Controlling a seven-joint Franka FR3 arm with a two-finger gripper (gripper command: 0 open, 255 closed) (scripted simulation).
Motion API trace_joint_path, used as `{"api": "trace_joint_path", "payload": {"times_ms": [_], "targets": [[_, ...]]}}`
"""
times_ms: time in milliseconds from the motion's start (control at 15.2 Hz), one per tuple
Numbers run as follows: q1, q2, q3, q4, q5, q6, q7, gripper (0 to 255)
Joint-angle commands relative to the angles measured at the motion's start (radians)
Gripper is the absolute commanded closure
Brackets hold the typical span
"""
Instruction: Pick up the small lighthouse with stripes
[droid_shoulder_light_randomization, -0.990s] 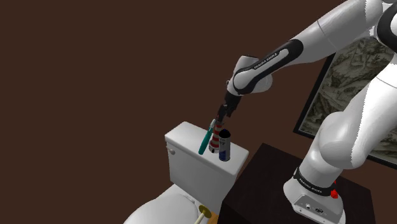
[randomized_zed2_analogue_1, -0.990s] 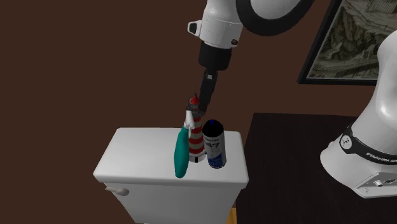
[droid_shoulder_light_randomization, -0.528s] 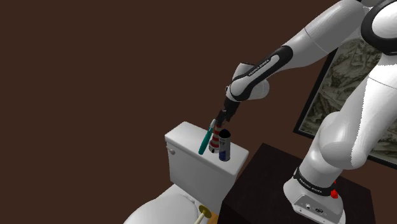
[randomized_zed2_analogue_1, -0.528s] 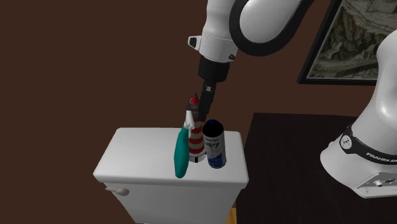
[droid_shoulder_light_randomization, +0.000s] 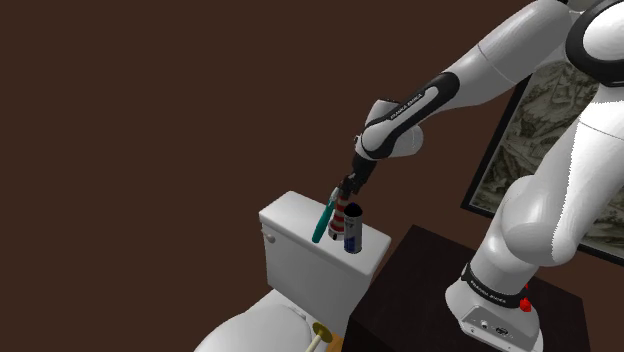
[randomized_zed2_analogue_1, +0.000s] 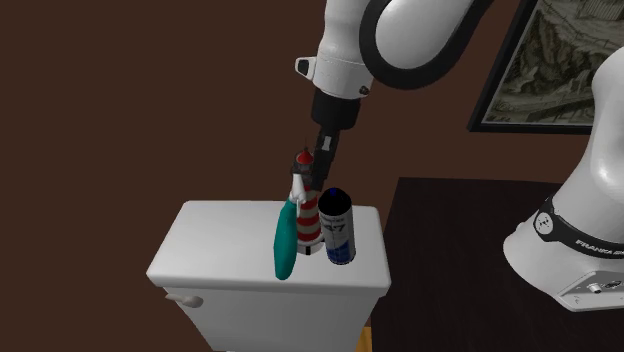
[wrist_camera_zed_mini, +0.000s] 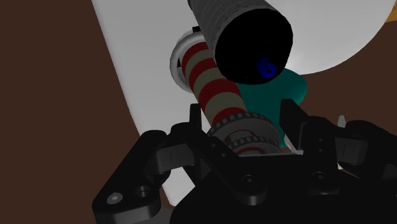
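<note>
Striped lighthouse (wrist_camera_zed_mini: 213, 83) top partly masked by my gripper (wrist_camera_zed_mini: 240, 122), base partly behind teal bottle (randomized_zed2_analogue_1: 285, 240), can (randomized_zed2_analogue_1: 337, 230) label unreadable, framed picture (randomized_zed2_analogue_1: 560, 60) cut by edge.

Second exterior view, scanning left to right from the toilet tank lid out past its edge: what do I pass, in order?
teal bottle → red-and-white striped lighthouse → dark can → dark stand → arm's white base

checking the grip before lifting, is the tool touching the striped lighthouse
Cannot tell. In the wrist view the tool sits around the top of the lighthouse, yet neither contact nor a gap shows plainly there.
</note>
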Motion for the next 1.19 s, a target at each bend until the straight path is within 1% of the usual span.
{"api": "trace_joint_path", "payload": {"times_ms": [0, 66, 594, 1056, 1122], "targets": [[0.0, 0.001, 0.0, -0.001, 0.0, 0.0, 0.0, 255], [0.0, 0.0, 0.001, -0.001, 0.0, 0.0, 0.001, 255], [-0.025, -0.102, 0.014, 0.027, -0.071, -0.125, 0.064, 255], [-0.041, -0.174, 0.024, 0.066, -0.107, -0.235, 0.101, 255], [-0.041, -0.176, 0.025, 0.067, -0.107, -0.237, 0.101, 255]]}}
